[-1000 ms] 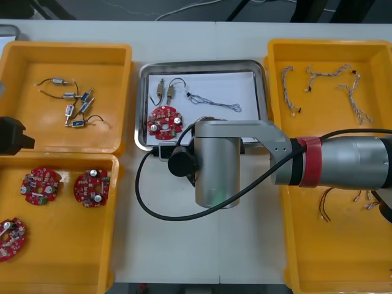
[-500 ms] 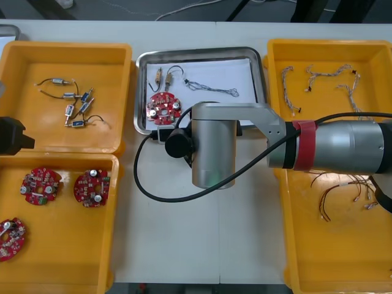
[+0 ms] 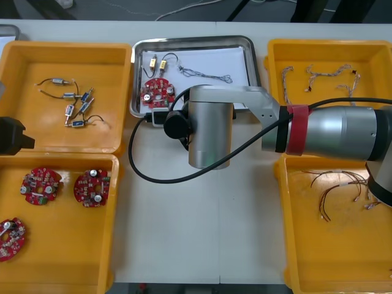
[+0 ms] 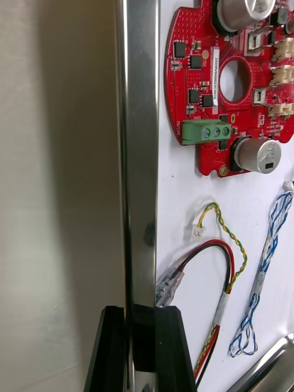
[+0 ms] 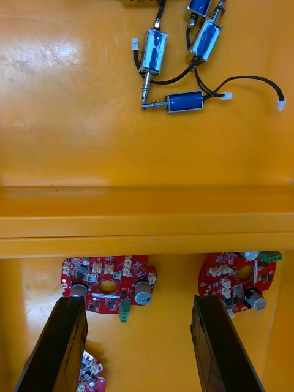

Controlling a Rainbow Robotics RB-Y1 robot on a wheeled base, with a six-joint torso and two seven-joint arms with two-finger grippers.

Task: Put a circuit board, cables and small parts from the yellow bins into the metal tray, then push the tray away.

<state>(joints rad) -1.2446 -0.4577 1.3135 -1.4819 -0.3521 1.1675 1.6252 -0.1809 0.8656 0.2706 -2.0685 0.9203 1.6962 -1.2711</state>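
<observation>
Tabletop seen from above: a light table [image 3: 202, 245] is flanked by yellow bins [image 3: 104, 73] at 9 and 3 o'clock, and a metal tray [image 3: 196, 41] is set between them at 12 o'clock. The tray's long axis is laid roughly from 9 to 3 o'clock, with one long rim faced toward 6 o'clock. Inside it, a round red circuit board [image 3: 156, 93] is placed toward 8 o'clock, small metal parts [image 3: 153, 61] toward 10 o'clock, and a twisted blue and white cable [image 3: 208, 75] near the middle. A red and yellow cable [image 4: 231, 269] is seen beside it in the right wrist view. The right gripper [image 4: 139, 312], reached in from 3 o'clock, is clamped on that near rim, one black finger outside and one inside, probably so that the loaded tray can be driven toward 12 o'clock. The left gripper [image 5: 136, 303] is parked at 9 o'clock, its fingers spread above spare boards [image 5: 107, 285] in one bin.
</observation>
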